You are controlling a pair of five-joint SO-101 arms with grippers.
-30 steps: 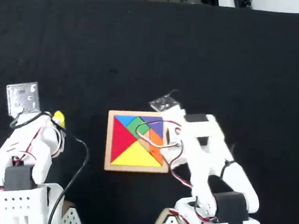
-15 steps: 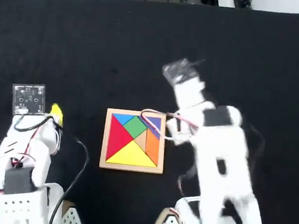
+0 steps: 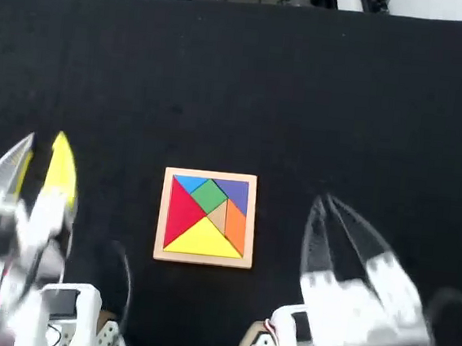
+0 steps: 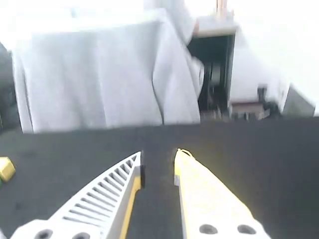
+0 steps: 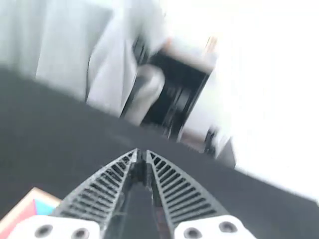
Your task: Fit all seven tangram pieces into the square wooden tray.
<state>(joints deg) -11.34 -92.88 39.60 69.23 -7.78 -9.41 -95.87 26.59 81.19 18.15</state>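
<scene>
Both arms have drawn back toward the near edge, the right one off the tray's side. Right gripper (image 5: 142, 152) has its fingers pressed tip to tip, holding nothing; left gripper (image 4: 159, 155) stands narrowly parted (also empty) above the black table (image 3: 345, 94). Between them, touching neither, lies the square wooden tray (image 3: 161, 215) — tangram pieces (image 3: 204, 239) fill it.

From above we look down on the table (image 3: 305, 82); wrist cameras sit close behind the left gripper (image 4: 158, 158) and right gripper (image 5: 141, 152), facing the room. High and right views share the tray (image 3: 211, 175).
</scene>
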